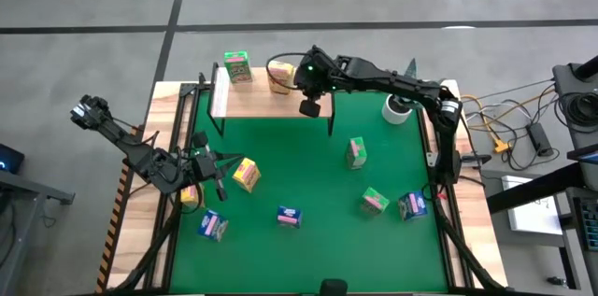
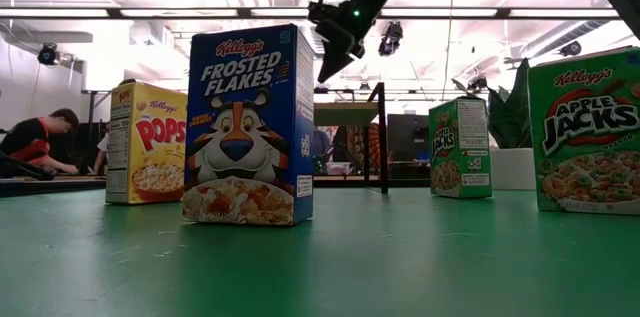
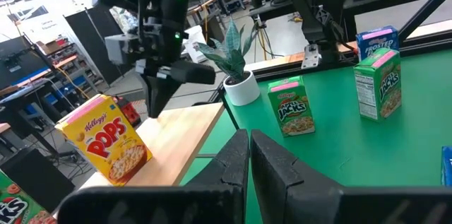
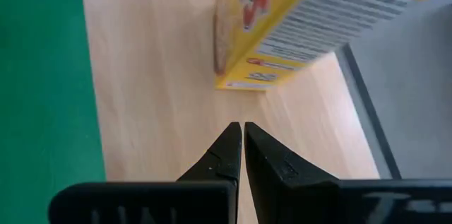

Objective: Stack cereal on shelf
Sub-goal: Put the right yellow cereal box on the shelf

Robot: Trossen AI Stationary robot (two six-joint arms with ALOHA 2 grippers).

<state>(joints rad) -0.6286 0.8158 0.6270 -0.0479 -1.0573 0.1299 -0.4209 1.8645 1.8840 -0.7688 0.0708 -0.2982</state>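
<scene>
Boxes of cereal (image 1: 357, 152) stand about the green mat (image 1: 308, 175). Right gripper (image 4: 242, 133), shut and empty, hangs over the shelf (image 1: 252, 100) beside a yellow box (image 4: 296, 19). Left gripper (image 3: 249, 155) is shut too, empty.

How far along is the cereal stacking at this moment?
Two boxes look placed on the shelf: a green box and a yellow box. Nothing is in hand. The right gripper hovers over the shelf beside the yellow box, jaws shut and empty. The left gripper sits near a yellow box on the mat, jaws shut. Seven boxes remain on the mat.
</scene>
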